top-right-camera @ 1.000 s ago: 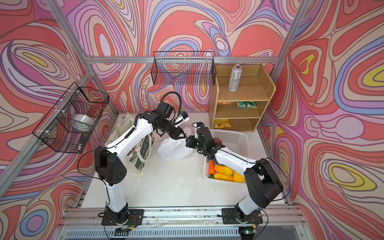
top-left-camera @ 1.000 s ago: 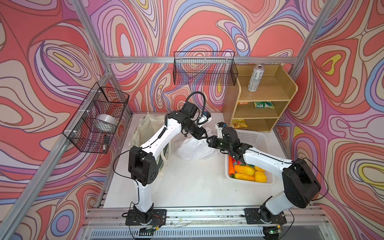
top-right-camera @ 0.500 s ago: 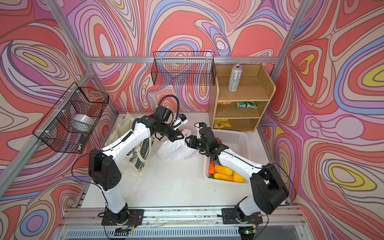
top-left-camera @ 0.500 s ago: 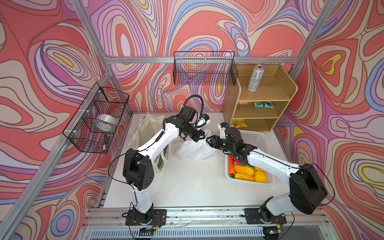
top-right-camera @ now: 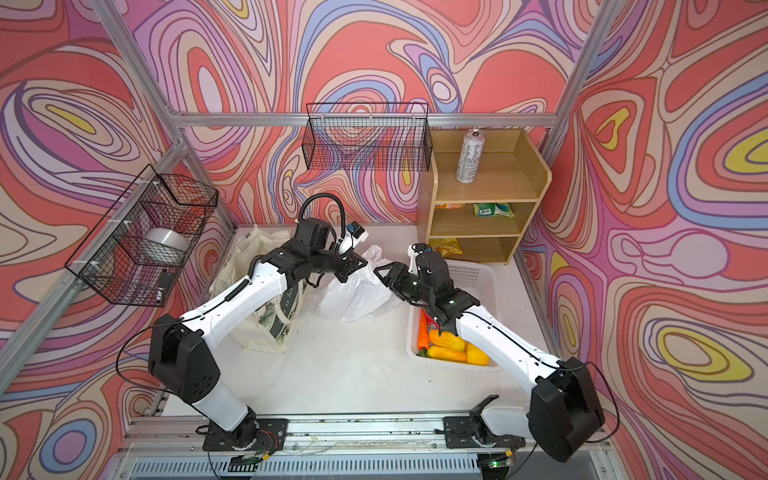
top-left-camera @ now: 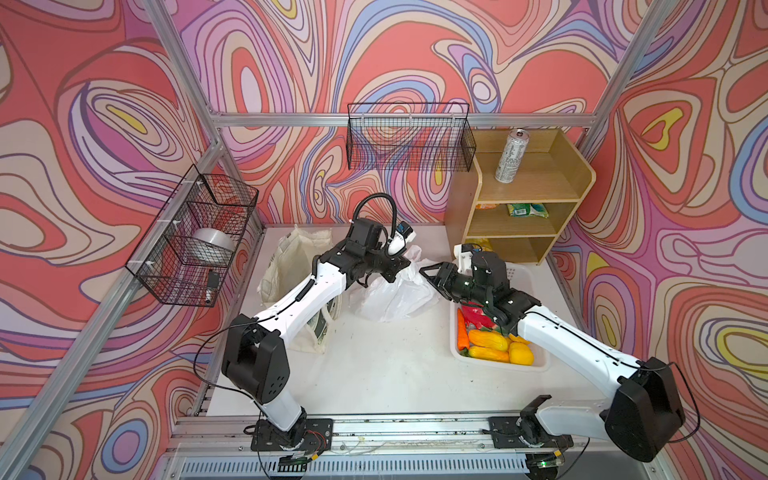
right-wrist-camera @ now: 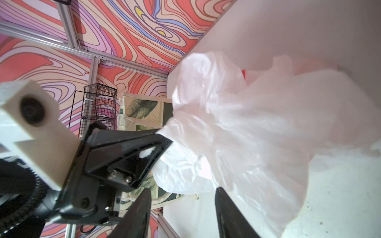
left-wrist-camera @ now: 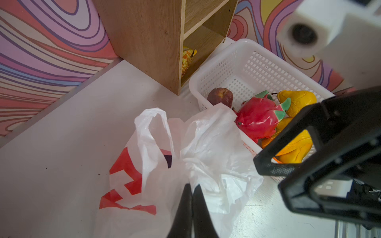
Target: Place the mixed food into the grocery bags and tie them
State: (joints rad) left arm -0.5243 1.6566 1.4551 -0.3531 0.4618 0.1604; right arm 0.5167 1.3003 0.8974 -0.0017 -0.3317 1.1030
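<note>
Left wrist view: left pincer (left-wrist-camera: 191, 186) clamped shut on white plastic bag (left-wrist-camera: 206, 148) top (likely holding mouth up for loading); right pincer (right-wrist-camera: 183, 190) half open, empty, beside it

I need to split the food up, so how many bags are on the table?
2. The plastic bag lies mid-table; the tote stands near the left edge, partly behind the left arm. None seems hidden.
</note>
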